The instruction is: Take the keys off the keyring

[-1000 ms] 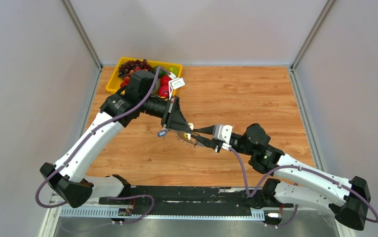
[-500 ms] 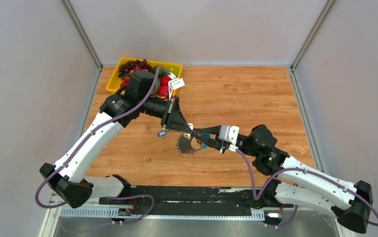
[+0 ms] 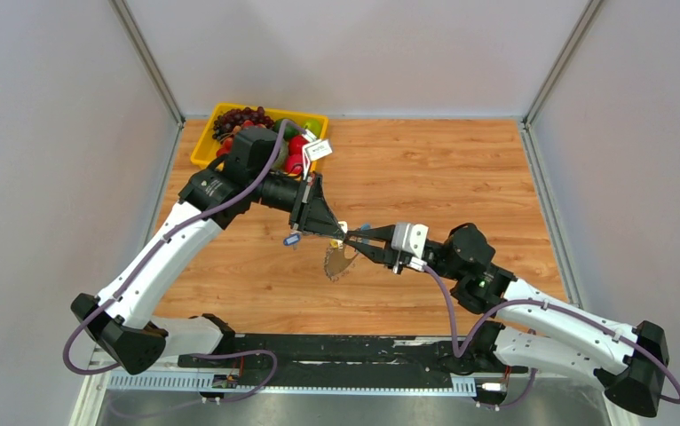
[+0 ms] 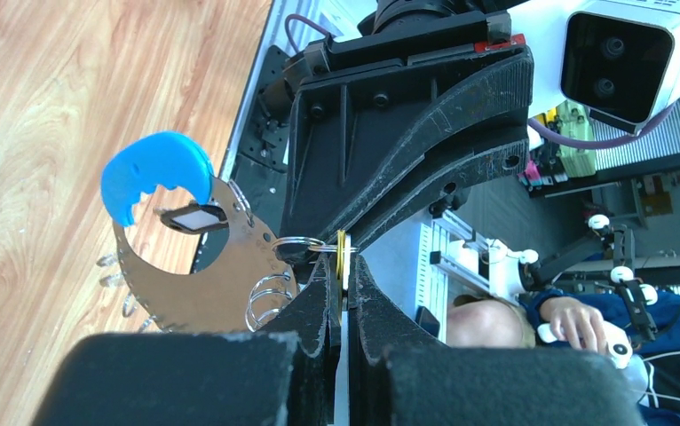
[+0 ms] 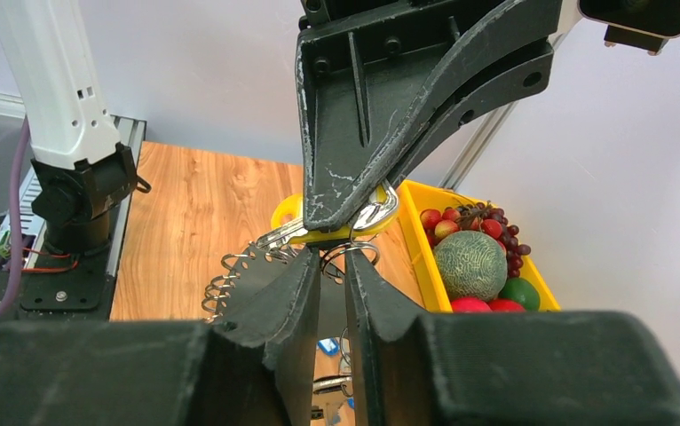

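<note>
Keyring (image 3: 340, 262) hangs between both grippers, clear above the bench (image 3: 425, 169).
Right gripper (image 5: 332, 266): jaws nearly together at a wire ring, grip unclear. Keyring's long axis points down, keys (image 4: 113, 280) spiking outward, blue strap (image 4: 154, 173) farthest from the pinch. Left gripper (image 4: 345, 266) pressed together on a yellow tag (image 5: 285, 213).

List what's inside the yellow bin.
Visible: grapes, a netted melon, red fruit, green fruit. The left arm covers the middle of the bin from above, so anything there is hidden.

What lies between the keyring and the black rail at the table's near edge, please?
Only bare wooden table lies between the keyring and the rail. The top view shows this.
</note>
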